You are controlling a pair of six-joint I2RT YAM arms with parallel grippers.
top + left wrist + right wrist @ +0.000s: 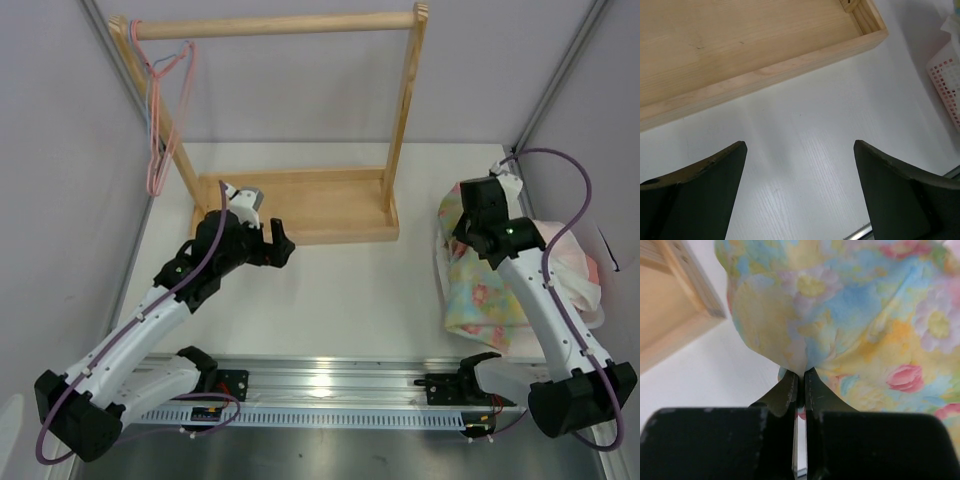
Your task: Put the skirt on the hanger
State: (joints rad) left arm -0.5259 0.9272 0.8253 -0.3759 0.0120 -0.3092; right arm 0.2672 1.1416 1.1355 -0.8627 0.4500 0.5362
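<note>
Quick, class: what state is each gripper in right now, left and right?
Left gripper: jaws open, holding nothing.
Right gripper: jaws shut on the soft pastel floral cloth skirt.

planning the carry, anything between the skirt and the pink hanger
Yes, the rack. The hanger hangs at its rail's left end, the skirt lies far right, so the right post and base tray sit between them. The open left hand hovers before the base too. The right hand is shut on the skirt.
</note>
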